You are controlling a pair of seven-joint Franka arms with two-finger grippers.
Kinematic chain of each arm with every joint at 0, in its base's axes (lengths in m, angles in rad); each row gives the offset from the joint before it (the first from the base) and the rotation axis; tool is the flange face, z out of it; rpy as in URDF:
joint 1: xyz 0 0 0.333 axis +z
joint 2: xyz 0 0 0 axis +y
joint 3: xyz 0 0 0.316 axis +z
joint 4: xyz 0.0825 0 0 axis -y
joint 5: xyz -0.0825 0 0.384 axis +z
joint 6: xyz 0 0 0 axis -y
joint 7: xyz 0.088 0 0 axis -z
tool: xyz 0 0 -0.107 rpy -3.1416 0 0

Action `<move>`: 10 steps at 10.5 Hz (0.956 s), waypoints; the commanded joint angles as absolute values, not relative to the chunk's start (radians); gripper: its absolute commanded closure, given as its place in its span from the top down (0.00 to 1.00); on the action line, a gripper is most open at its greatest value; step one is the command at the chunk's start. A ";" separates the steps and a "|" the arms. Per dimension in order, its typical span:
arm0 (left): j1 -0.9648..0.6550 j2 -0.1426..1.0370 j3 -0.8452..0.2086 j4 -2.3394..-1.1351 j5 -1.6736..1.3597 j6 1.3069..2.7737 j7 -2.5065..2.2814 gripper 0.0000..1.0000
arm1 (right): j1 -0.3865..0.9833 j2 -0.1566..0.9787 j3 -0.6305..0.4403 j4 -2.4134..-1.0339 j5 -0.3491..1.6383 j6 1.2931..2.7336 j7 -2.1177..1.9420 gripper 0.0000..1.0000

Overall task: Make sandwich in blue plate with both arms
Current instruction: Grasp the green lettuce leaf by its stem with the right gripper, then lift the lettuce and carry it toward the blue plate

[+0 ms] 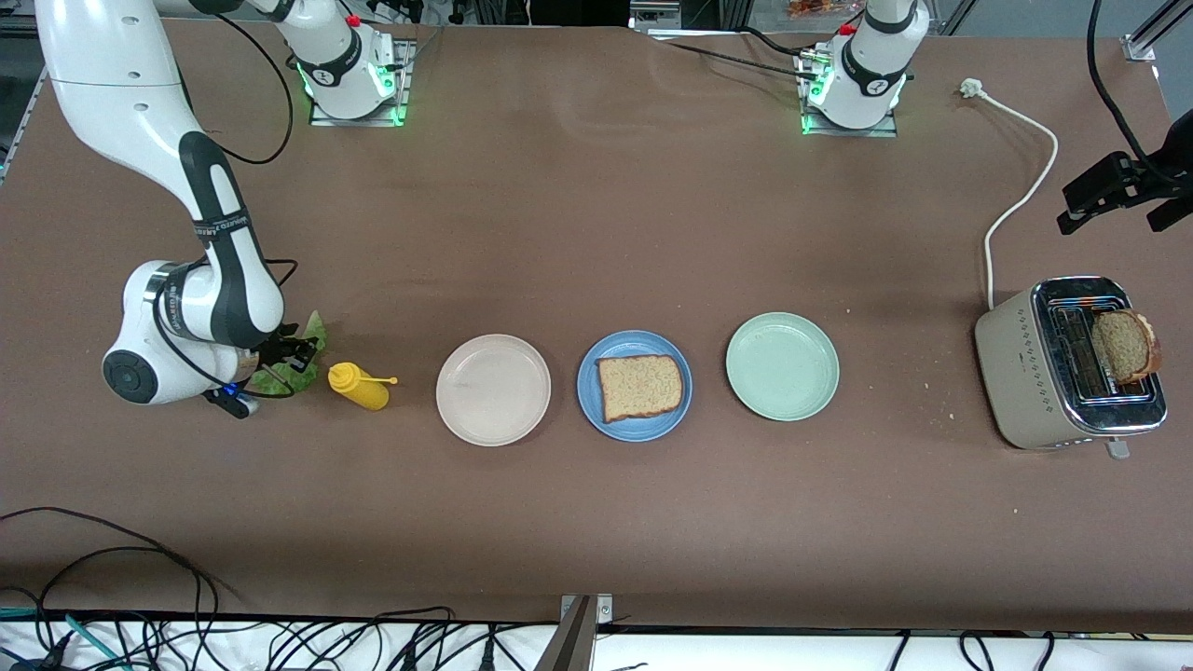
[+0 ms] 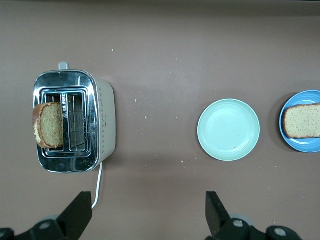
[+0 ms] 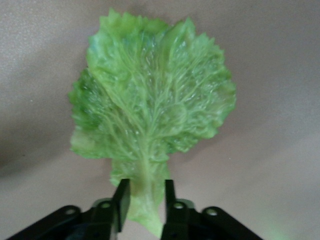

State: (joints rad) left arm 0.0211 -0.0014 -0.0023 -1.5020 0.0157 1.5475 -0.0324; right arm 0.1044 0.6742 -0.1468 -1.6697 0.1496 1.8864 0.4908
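One toasted bread slice point(image 1: 639, 386) lies on the blue plate point(image 1: 596, 410) at the table's middle. A second slice point(image 1: 1125, 346) stands in the toaster point(image 1: 1025, 373) at the left arm's end. The green lettuce leaf point(image 3: 150, 105) lies on the table at the right arm's end, partly hidden under the right wrist in the front view point(image 1: 312, 331). My right gripper point(image 3: 145, 197) is low at the leaf point(image 1: 296, 354), fingers closing on its stem. My left gripper point(image 2: 147, 212) point(image 1: 1114, 219) is wide open and empty, up over the table beside the toaster.
A yellow squeeze bottle point(image 1: 359, 386) lies beside the lettuce. A pale beige plate point(image 1: 493, 389) and a mint-green plate point(image 1: 782, 365) flank the blue plate. The toaster's white cord point(image 1: 1021, 200) runs toward the left arm's base. Cables hang along the table edge nearest the front camera.
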 commanded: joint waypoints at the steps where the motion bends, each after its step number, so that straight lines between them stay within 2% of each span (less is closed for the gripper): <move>1: 0.021 0.023 -0.003 -1.460 0.043 1.520 -0.032 1.00 | 0.106 0.672 -0.144 -1.671 0.169 1.884 0.499 0.00; 5: 0.020 0.026 -0.003 -1.459 0.041 1.520 -0.035 1.00 | 0.106 0.646 -0.144 -1.617 0.161 1.830 0.471 0.00; 8: 0.020 0.026 -0.003 -1.459 0.041 1.520 -0.037 1.00 | 0.121 0.624 -0.141 -1.406 0.155 1.605 0.476 0.00; 10: 0.023 0.026 -0.003 -1.459 0.043 1.520 -0.037 1.00 | 0.152 0.595 -0.141 -1.292 0.153 1.528 0.472 0.00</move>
